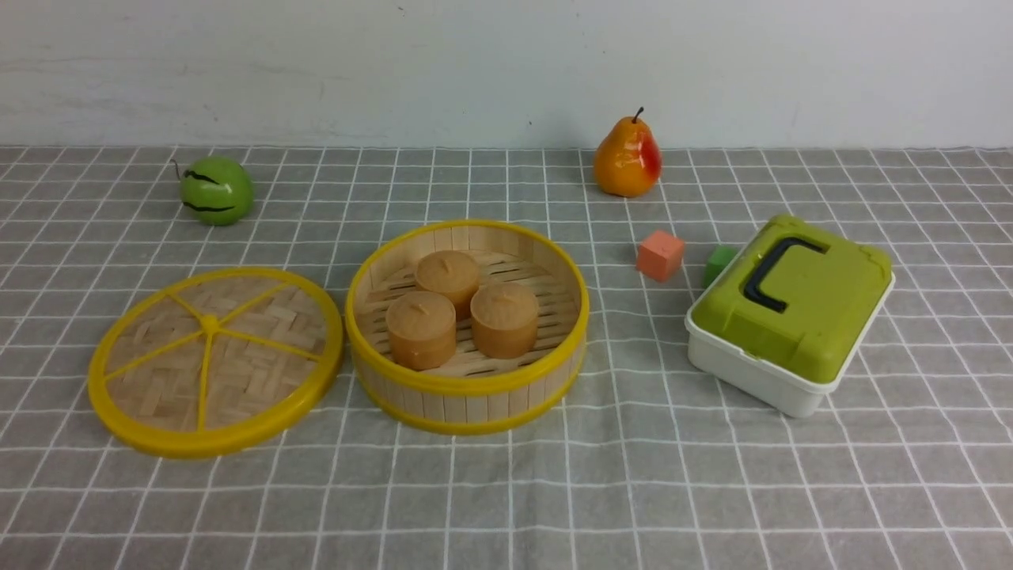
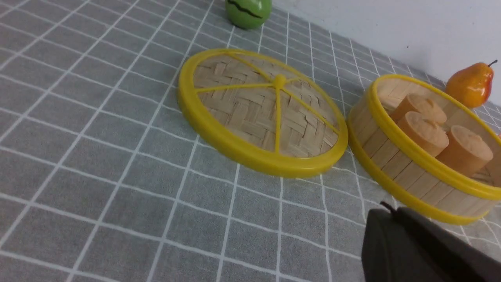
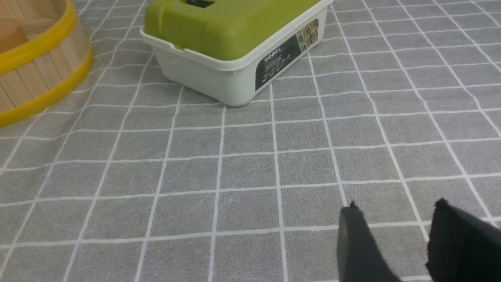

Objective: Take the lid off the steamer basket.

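Two task items are accounted for on the tabletop (image 1: 506,491), which carries a grey cloth with a white grid.

Item one: the lid (image 1: 215,362) is off and lies flat on the cloth, spokes and centre knob facing up, on the robot's left of the steamer basket (image 1: 467,400). Its yellow rim sits just beside the basket's wall; whether the two touch cannot be determined.

Item two: the steamer basket stands upright and uncovered near the middle of the tabletop. Three tan round cakes (image 1: 421,328) stand on its slatted floor, grouped close together.

Left pincer (image 2: 399,235): only a dark mass shows at the edge of the left wrist view, well above the cloth, near the basket's wall and apart from the lid. Its jaws are shut and hold nothing.

Right pincer (image 3: 396,207): two dark fingers (image 3: 360,250) show in the right wrist view with a plain gap of bare cloth between them. The jaws are parted and hold nothing. It is above bare cloth, well apart from the basket, on the near side of a white box (image 1: 752,368) with a green cover (image 1: 799,317).

Other items: a green ball (image 1: 216,190) with dark stripes sits toward the far left. A pear (image 1: 627,158) stands upright near the back wall. An orange cube (image 1: 659,255) and a green cube (image 1: 718,263) lie between pear and box, the green one just beside the box.
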Robot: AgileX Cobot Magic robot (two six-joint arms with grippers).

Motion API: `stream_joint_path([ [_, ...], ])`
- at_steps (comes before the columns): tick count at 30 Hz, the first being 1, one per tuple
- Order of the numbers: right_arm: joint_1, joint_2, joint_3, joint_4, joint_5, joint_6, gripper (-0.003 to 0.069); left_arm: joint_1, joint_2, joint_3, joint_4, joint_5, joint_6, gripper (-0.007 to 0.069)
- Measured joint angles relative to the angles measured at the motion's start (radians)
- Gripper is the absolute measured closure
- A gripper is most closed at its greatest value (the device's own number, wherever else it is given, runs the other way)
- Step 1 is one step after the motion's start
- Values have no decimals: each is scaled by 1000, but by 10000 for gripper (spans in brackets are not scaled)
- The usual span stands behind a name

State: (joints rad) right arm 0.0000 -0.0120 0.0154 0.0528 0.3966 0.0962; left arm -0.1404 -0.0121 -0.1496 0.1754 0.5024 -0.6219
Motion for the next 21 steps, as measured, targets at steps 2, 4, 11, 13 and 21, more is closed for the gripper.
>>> stream_joint_path([
  [2, 0, 0, 0, 0, 0, 0, 418, 0, 0, 3, -21, -3, 45, 637],
  [4, 0, 0, 0, 0, 0, 0, 418, 0, 0, 22, -23, -22, 107, 637],
  [11, 0, 0, 0, 0, 0, 0, 418, -1, 0, 163, -101, -55, 318, 637],
  [13, 0, 0, 0, 0, 0, 0, 418, -1, 0, 174, -130, -85, 385, 637],
  [21, 0, 0, 0, 0, 0, 0, 418, -1, 0, 179, -175, -108, 460, 637],
])
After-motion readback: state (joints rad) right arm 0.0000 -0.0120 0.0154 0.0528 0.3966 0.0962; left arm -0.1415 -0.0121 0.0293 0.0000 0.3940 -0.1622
